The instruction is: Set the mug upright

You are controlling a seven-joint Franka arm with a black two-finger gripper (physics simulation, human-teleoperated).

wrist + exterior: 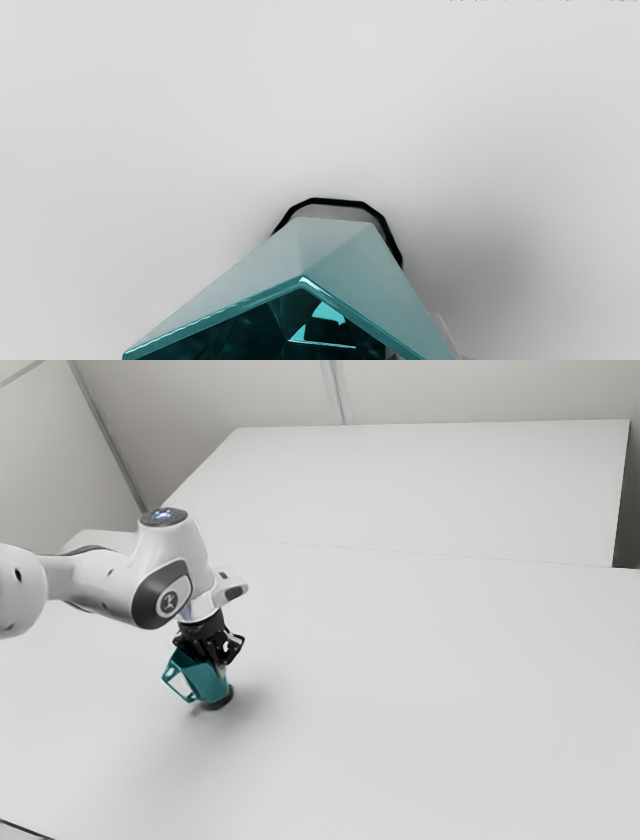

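Observation:
The gripper is at the upper part of the teal mug, low over the table in the exterior view. The mug leans, its mouth tipped toward the exterior view's left, with its handle on that side and its dark base low at the table. Whether the base rests flat I cannot tell. In the wrist view the faceted mug has its open mouth toward the camera. There, the gripper has one fingertip inside the mouth and the other outside, shut on the mug's wall; the fingers are mostly hidden.
A white table extends around the mug and toward the exterior view's right. Behind it is another white surface, with pale walls beyond. The table's dark edge shows at the exterior view's lower left corner.

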